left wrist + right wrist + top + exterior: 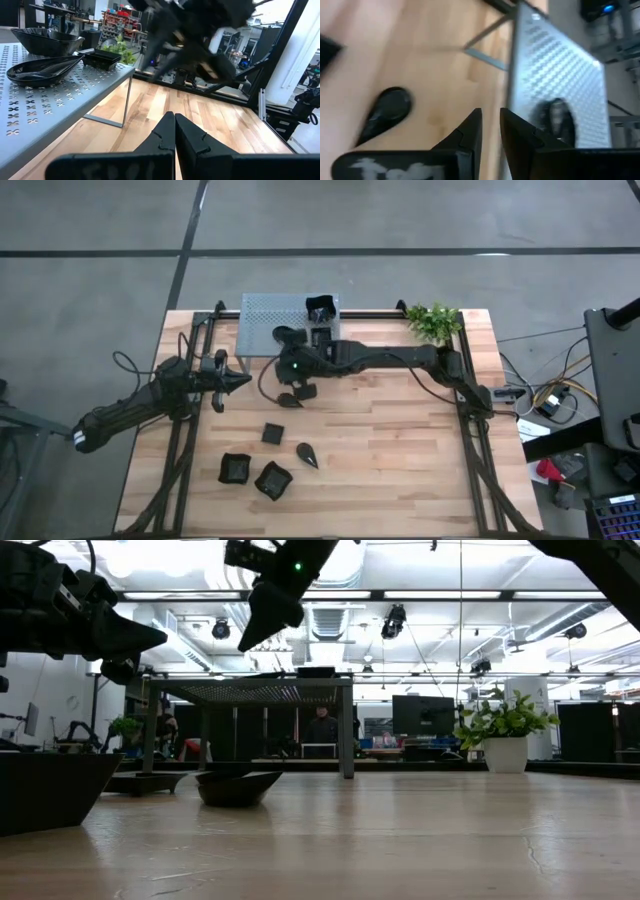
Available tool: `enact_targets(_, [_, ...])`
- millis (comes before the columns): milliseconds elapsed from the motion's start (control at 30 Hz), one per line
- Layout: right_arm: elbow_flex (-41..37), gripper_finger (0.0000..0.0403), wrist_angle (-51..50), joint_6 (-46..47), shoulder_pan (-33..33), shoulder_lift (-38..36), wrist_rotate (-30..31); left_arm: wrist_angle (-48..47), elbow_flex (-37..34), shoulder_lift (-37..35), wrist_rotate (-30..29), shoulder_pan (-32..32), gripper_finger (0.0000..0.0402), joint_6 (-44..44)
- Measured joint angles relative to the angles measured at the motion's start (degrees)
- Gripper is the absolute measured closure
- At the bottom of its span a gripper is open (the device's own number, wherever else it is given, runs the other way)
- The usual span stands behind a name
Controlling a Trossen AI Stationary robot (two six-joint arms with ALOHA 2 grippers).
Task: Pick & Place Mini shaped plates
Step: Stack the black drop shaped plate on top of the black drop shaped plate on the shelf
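Observation:
Several small black mini shaped plates lie on the wooden table: a teardrop (290, 401), a flat square (273, 433), another teardrop (307, 454) and two wavy-rimmed squares (236, 468) (272, 480). More rest on the grey perforated shelf (262, 320): a teardrop (42, 70), a wavy dish (47, 40) and a square (102, 57). My right gripper (490, 125) hangs above the table at the shelf's near edge, slightly open with nothing between its fingers, tipped downward. My left gripper (175, 130) waits shut and level at the table's left, left of the shelf.
A green plant in a white pot (433, 322) stands at the far right corner. The shelf's thin legs (127, 102) stand on the table beside the right gripper. Black frame rails (472, 445) run along both table sides. Bare wood (400, 460) spreads at the near right.

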Motion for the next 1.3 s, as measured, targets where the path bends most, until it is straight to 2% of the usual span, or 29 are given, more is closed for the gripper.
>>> enact_targets(133, [-0.16, 0.0338, -2.61, 5.51, 2.88, 0.00, -0.80, 0.00, 0.01, -0.02, -0.02, 0.00, 0.0399, 0.00])
enact_targets(333, [-2.08, 0.0329, -3.12, 12.18, 6.92, 0.00, -6.40, 0.00, 0.01, 0.00, 0.00, -0.02, 0.0399, -0.01])
enact_targets(433, [-3.58, 0.0326, -2.75, 14.93, 8.73, 0.00, -6.58, -0.01, 0.01, 0.00, -0.01, -0.02, 0.0399, -0.01])
enact_targets(600, [-5.77, 0.0328, -1.26, 24.50, 11.22, 0.00, -8.53, -0.02, 0.01, 0.00, 0.00, -0.02, 0.0399, 0.01])
enact_targets(833, [-12.23, 0.0338, 9.45, 27.48, 16.59, 0.00, -10.60, 0.00, 0.01, -0.01, -0.01, 0.00, 0.0399, 0.01])
enact_targets(1000, [-16.12, 0.0323, 16.12, 29.06, 19.77, 0.00, -9.53, 0.00, 0.01, 0.00, -0.02, 0.00, 0.0399, 0.00])
enact_targets(1167, [-19.25, 0.0288, 16.94, 31.96, 22.34, 0.00, -2.08, 0.00, 0.01, -0.02, -0.02, -0.02, 0.0399, 0.01])
enact_targets(1300, [-21.17, 0.0268, 17.20, 35.71, 22.76, 0.02, 0.09, 0.00, 0.01, -0.02, -0.02, -0.02, 0.0399, -0.01])
